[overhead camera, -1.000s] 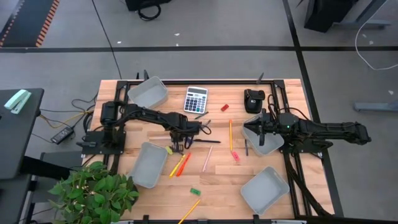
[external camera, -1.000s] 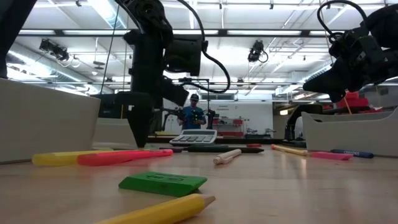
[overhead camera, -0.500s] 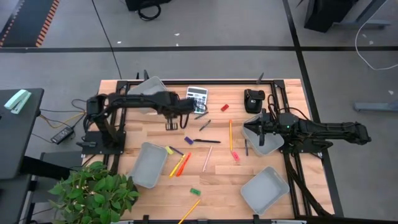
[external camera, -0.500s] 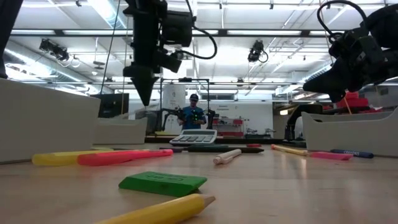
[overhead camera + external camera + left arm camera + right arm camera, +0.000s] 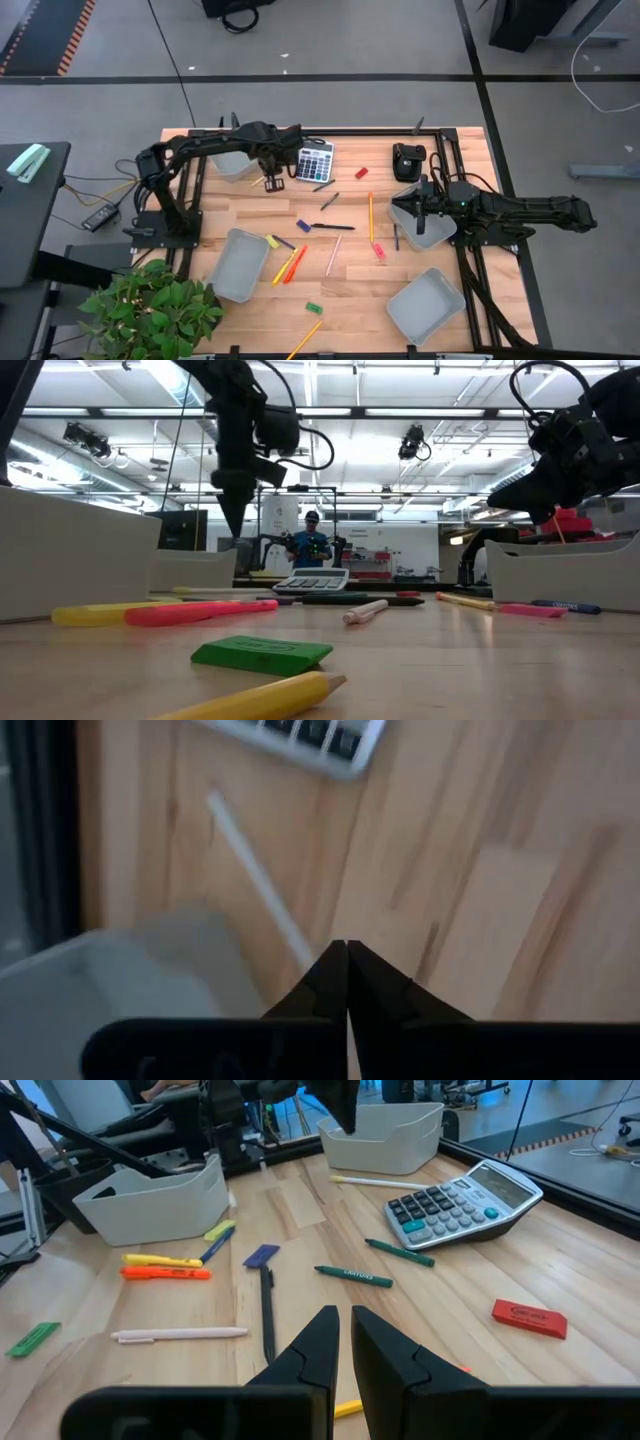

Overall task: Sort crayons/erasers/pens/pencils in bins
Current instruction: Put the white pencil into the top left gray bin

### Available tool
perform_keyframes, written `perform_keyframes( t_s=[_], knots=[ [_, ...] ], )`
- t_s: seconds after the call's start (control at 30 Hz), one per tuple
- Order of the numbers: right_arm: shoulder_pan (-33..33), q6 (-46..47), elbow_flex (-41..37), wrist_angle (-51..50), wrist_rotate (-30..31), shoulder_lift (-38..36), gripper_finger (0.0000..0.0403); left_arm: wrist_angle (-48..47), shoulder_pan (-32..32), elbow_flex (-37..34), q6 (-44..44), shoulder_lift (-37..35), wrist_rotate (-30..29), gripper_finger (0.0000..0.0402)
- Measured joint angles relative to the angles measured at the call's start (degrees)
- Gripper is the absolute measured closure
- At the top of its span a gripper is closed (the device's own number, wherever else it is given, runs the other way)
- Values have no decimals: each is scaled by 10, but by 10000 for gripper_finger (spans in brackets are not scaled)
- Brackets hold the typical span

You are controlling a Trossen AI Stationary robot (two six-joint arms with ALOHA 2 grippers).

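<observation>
While the right gripper [image 5: 418,222] idles over its bin [image 5: 424,222], I see the left arm extended.
Left gripper [image 5: 275,185]: fingers clenched empty, raised beside the calculator [image 5: 314,160]; right fingers nearly closed, empty.

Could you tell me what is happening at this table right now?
Two robot arms are sorting stationery into grey bins. The left gripper is shut, with nothing visible between its fingers, hovering by the far-left bin beside a pale pencil and the calculator. The right gripper waits over another bin. Crayons, pens, pencils and erasers lie loose on the table.
</observation>
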Motion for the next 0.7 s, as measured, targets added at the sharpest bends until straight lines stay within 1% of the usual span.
perform_keyframes(
  t_s=[0.07, 0.17, 0.27, 0.4, 0.5, 0.6, 0.7],
  knots=[
    [0, 0, 0, 0, 0, 0, 362, 23, 7, -13, -33, 5, 13, 372],
    [0, 0, 0, 0, 0, 4, 362, 13, 19, -30, -88, 19, 6, 335],
    [0, -1, 0, 0, 0, 10, 362, -9, 31, -46, -113, 25, -15, 298],
    [0, -1, 0, 0, 0, 18, 362, -22, 42, -64, -133, 24, -12, 262],
    [0, -1, 0, 0, 0, 24, 362, -29, 47, -79, -133, 22, 12, 248],
    [0, -1, 0, 0, 0, 28, 362, -29, 51, -107, -133, 22, 42, 245],
    [0, -1, 0, 0, 0, 29, 362, -20, 51, -138, -132, 22, 33, 251]
  ],
)
